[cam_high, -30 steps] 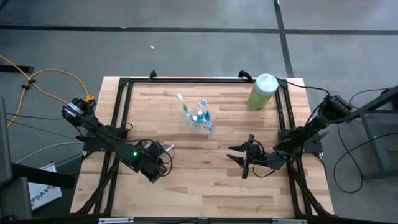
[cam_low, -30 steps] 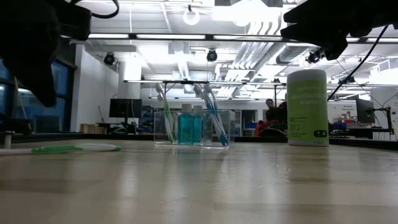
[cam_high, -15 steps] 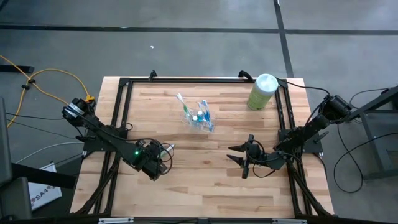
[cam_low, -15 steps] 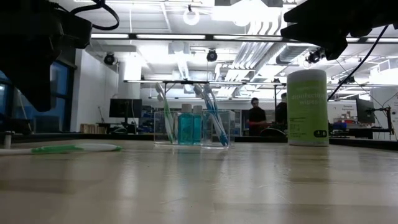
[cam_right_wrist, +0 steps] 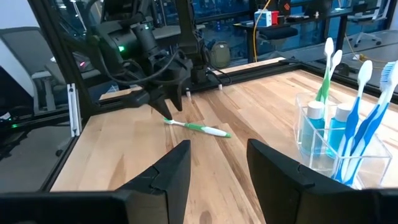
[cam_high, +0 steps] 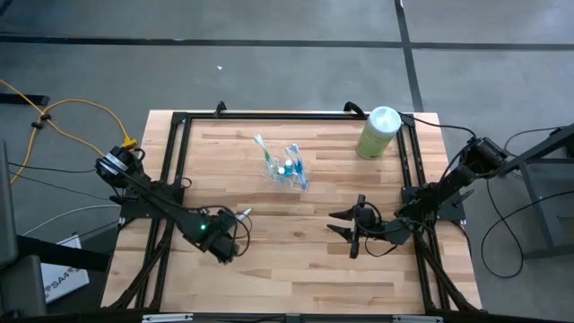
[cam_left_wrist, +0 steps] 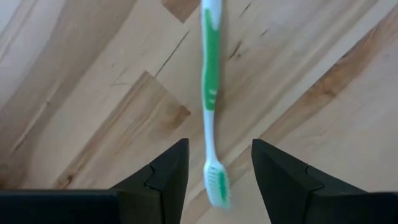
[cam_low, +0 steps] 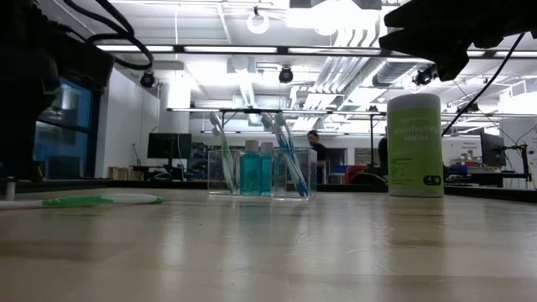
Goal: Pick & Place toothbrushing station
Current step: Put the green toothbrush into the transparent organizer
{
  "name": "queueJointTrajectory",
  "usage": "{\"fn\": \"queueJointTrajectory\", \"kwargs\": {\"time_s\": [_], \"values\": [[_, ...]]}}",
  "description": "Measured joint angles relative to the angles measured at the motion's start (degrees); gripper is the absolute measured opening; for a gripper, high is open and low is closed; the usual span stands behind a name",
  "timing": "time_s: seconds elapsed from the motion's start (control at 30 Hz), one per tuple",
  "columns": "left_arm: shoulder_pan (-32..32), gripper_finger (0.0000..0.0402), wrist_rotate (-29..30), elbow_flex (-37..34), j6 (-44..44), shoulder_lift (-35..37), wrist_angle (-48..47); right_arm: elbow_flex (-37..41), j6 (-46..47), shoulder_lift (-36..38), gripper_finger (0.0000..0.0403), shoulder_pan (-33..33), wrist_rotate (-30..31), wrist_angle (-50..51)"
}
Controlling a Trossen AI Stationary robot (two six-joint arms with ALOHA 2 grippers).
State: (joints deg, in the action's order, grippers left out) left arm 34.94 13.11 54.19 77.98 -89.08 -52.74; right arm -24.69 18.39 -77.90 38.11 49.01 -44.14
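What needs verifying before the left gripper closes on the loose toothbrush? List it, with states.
1. Left gripper open: ok.
2. Green-white toothbrush between the fingers: ok, its head end lies in the gap.
3. Toothbrush flat on the table, free of other things: ok.
4. Clear cup upright, with room: ok.
5. Right gripper open and away from the left arm's path: ok.
6. Fingers low enough to pinch: cannot tell.

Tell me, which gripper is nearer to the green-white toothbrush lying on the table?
Left. The left gripper is open directly over the green-white toothbrush, its brush end between the fingers. The right gripper waits across the table.
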Motion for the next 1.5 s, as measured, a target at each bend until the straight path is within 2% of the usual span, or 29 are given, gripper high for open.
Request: {"fn": "queueJointTrajectory", "kwargs": {"time_s": [0.4,0.57,0.93,1.23,1.5], "values": [[2.4,0.0168,-0.19,-0.13,1.09,-2.62,0.3,0.0,0.02,0.01,0.0149,-0.01,-0.11,-0.17],[2.43,0.0168,-1.01,-0.39,-1.28,-3.38,0.3,0.0,0.03,0.01,0.0149,0.0,-0.13,-0.27],[1.51,0.0168,-1.94,-2.25,-2.74,-3.36,0.98,0.0,1.31,0.01,0.0149,0.02,-1.47,-0.31],[-1.05,0.0168,-1.67,-2.75,-7.93,-3.43,4.0,0.0,1.31,0.01,0.0149,0.02,-1.46,-0.47],[-3.4,0.0168,-5.35,-7.41,-9.42,-3.12,9.44,0.0,1.31,0.01,0.0149,0.04,-1.46,-0.48]]}}
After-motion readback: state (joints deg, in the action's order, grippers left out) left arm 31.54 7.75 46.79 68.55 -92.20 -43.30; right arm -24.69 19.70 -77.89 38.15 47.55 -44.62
